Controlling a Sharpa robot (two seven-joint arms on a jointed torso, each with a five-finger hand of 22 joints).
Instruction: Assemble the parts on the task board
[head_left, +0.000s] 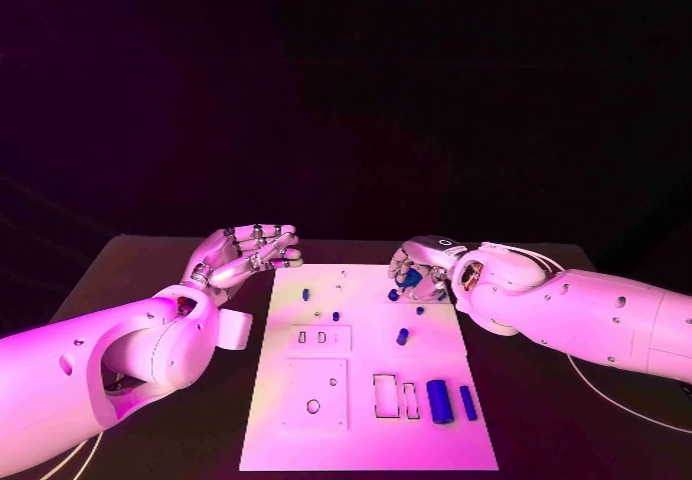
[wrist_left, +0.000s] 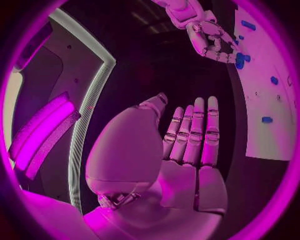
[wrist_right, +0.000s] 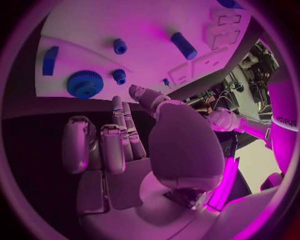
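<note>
The white task board (head_left: 368, 440) lies in the middle of the table. On it are small blue pegs (head_left: 306, 294) and, near the front right, a thick blue cylinder (head_left: 440, 401) beside a slim blue bar (head_left: 467, 402). My left hand (head_left: 245, 255) hovers at the board's far left corner, fingers straight (wrist_left: 194, 135) and holding nothing. My right hand (head_left: 426, 262) is over the far right corner, just behind a blue gear (head_left: 411, 278). In the right wrist view the gear (wrist_right: 84, 84) lies on the board beyond the half-curled fingers (wrist_right: 112, 145), which hold nothing.
The board has rectangular slots (head_left: 385, 395) and a plate with a round hole (head_left: 313, 406) in its near half. A short blue cylinder (wrist_right: 183, 45) and small knobs (wrist_right: 119, 46) lie on the board ahead of the right hand. Black table (head_left: 173, 440) surrounds the board.
</note>
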